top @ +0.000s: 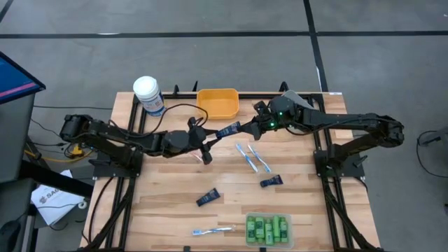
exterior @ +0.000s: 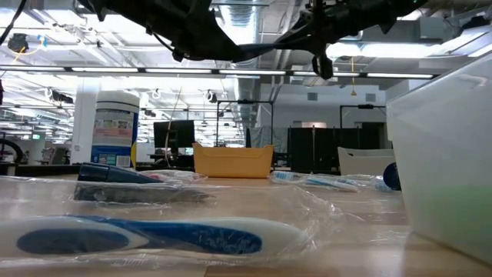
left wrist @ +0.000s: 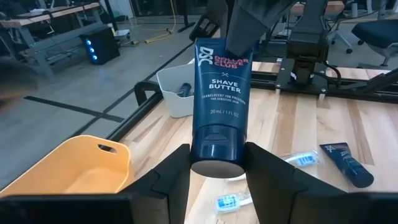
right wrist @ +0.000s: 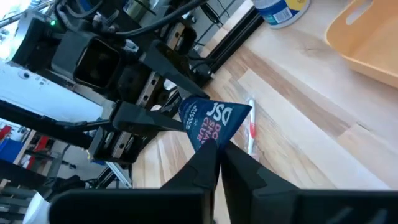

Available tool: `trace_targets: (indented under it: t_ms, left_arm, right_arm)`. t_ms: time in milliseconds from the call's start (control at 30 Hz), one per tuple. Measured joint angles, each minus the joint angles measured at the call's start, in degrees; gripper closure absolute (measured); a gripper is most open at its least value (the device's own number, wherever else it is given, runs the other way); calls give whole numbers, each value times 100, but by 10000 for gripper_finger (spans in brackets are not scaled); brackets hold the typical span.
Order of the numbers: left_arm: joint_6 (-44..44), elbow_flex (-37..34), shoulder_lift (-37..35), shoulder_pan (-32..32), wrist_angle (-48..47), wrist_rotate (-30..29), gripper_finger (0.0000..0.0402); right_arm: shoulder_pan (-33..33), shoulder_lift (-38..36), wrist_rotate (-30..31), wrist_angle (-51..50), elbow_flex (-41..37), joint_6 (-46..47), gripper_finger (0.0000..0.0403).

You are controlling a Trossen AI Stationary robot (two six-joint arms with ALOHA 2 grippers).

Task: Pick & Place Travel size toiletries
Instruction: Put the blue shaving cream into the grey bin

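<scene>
We see navy tube spanning both claws, long axis between them: left gripper clamps cap end, right gripper pinched shut on crimped tail.

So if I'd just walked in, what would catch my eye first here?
Probably the navy tube held in mid-air between both arms: the left gripper clamps its cap end while the right gripper pinches its flat end, near the orange bin. Next, the clear tray of green bottles at the table's near edge.
</scene>
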Motion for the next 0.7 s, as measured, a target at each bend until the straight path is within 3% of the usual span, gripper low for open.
trace_targets:
  t_ms: [233, 500, 600, 700]
  left_arm:
    - [-21, 0, 0, 4, 49, 59, 259]
    - [-209, 0, 0, -9, -249, 544, 169]
    - [-470, 0, 0, -9, -623, 539, 142]
    - [-877, 0, 0, -20, -1084, 533, 129]
  right_arm:
    - [-245, -6, 4, 13, 0, 2, 400]
    - [-889, -213, 110, -163, -2, -90, 402]
    - [-1165, -440, 260, -755, -2, -286, 402]
    - [-1463, -762, 894, -1770, -2, -629, 402]
